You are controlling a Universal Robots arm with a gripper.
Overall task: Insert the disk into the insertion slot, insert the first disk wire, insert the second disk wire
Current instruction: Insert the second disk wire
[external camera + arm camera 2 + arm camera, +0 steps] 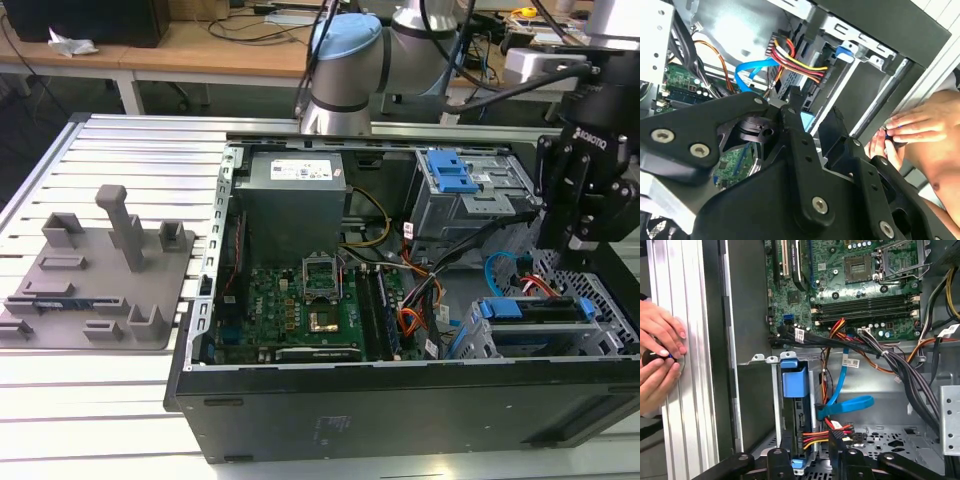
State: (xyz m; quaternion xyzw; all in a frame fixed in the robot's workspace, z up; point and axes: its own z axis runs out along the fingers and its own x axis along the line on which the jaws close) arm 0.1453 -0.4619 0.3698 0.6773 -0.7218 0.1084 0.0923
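Note:
The disk (540, 312) in its blue caddy (794, 380) sits inside the insertion slot (610, 300), the grey perforated cage at the exterior view's right. My black gripper (578, 243) hangs just above that cage, open, with nothing between its fingers (779, 462). The first disk wire (820, 437), a red, orange and yellow bundle, ends in a dark plug (776, 49) at the disk's rear; whether it is seated I cannot tell. The second disk wire (845, 405), light blue, curls in a loop beside it, its plug (821, 412) close to the disk's edge.
A person's hands (660, 360) rest on the slatted table rail (685, 390) outside the case wall. Inside the case are the motherboard (300, 300), the power supply (295, 205) and a larger bay with a blue latch (450, 175). A grey fixture (100, 270) stands at the exterior view's left.

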